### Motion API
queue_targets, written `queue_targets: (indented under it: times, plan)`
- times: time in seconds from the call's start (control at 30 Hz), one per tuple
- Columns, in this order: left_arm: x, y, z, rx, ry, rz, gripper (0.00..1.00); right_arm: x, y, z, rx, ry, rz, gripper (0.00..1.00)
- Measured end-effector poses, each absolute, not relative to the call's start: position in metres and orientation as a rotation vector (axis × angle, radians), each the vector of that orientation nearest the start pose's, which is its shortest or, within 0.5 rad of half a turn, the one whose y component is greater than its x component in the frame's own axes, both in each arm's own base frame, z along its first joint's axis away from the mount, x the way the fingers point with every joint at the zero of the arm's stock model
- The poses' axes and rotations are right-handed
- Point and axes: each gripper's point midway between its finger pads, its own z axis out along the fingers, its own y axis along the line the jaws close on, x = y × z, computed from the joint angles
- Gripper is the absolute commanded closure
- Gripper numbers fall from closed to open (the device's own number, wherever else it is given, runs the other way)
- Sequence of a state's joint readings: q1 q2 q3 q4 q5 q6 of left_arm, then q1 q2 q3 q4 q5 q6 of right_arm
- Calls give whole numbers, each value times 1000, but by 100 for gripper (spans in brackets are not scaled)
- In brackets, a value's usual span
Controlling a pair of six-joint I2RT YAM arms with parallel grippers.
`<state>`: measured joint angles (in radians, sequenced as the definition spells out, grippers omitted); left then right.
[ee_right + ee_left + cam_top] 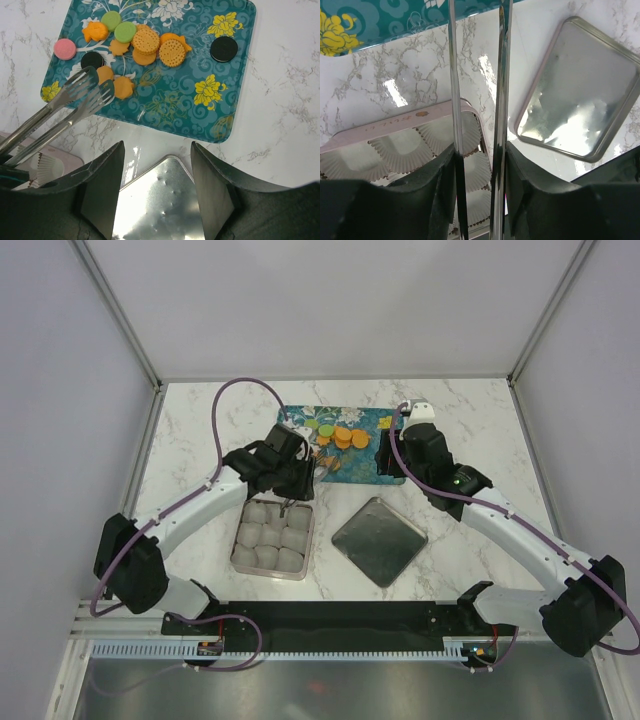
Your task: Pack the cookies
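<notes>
The left claw (479, 200) pinches metal tongs (75, 100) whose tips reach the cookies (150, 42) lying on the blue flower tray (200, 115), and the right claw (157, 165) is spread wide.

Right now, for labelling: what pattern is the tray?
The tray is teal with flowers; right wrist view.

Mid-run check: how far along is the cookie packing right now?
Done: the lid lies off beside the tin, and its paper cups look empty. In hand: the left gripper is shut on the tongs, whose open tips sit over the tray and grip nothing. The right gripper hangs open. Left: all the cookies on the tray, then presumably the lid.
</notes>
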<state>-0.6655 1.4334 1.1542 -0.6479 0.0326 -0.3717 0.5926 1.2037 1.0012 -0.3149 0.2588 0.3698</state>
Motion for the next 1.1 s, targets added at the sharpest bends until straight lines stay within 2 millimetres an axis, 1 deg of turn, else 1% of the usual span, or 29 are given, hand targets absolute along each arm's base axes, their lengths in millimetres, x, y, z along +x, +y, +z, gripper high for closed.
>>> queue_targets:
  times: [0.07,0.23,0.5,0.67,1.1]
  plan:
    - [267,-235,133,391,2557,-442,50,326,183,213,-75,2084,320,36]
    - [268,-236,113,397,2610,-408,49,326,184,213,-77,2085,322,36]
    - [272,-239,95,401,2649,-382,50,325,185,213,-84,2087,333,37]
    - [276,-241,89,402,2660,-373,50,325,186,213,-89,2088,334,36]
    - [291,-247,88,390,2639,-347,50,325,186,213,-93,2088,334,36]
